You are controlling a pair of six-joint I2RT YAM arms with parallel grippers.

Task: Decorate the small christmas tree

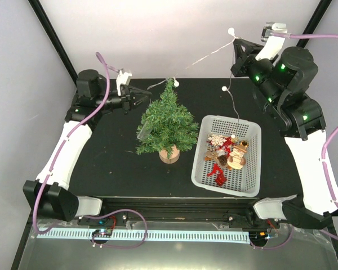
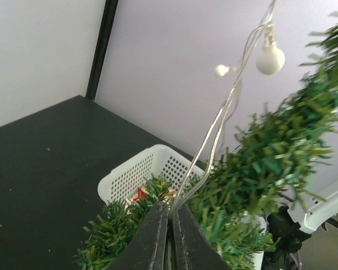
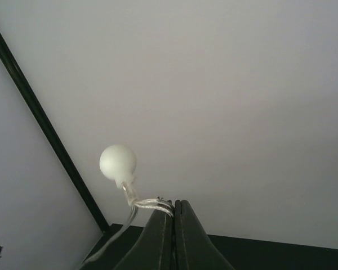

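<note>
the christmas tree (image 1: 166,121) stands mid-bench (image 1: 118,169), the basket (image 1: 198,169) just right of it. my left hand (image 1: 143,100), by the tree's upper left, is clamped on the light string (image 3: 118,161); my right hand (image 1: 236,42), high right of the tree, pinches it too.

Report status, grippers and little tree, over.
Left gripper, right gripper shut on clear-wire string of white globe lights. Small dark-green conical tree upright, strand by its tip. White mesh basket beside, not blocking.
</note>
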